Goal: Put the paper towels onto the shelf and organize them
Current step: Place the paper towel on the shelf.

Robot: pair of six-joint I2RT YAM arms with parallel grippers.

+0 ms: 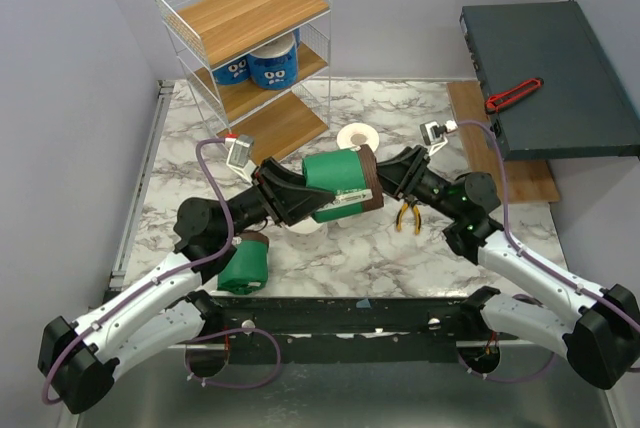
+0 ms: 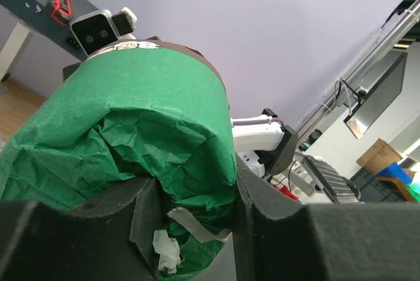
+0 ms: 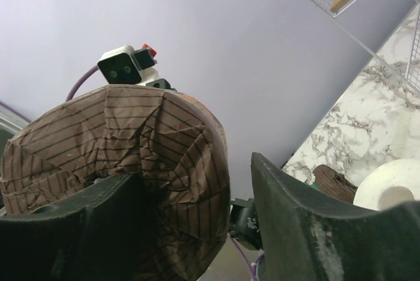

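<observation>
So the green-wrapped roll point(image 1: 335, 180) was on its side over the middle of the marble table point(image 1: 330, 248), between both arms. The left gripper point(image 1: 308, 200) was clamped on its green end, one finger tucked into the crumpled hollow and the other pressed on the outside. The right gripper point(image 1: 388, 180) at the brown end was spread loose, with one finger point(image 3: 72, 222) against the paper and the other standing clear. The shelf point(image 1: 250, 6) sat at 11 o'clock with two blue rolls point(image 1: 272, 63) on its middle tier. A white roll point(image 1: 357, 136) stood at 12, another green roll point(image 1: 245, 263) at 7, and pliers point(image 1: 407, 216) at 4.
</observation>
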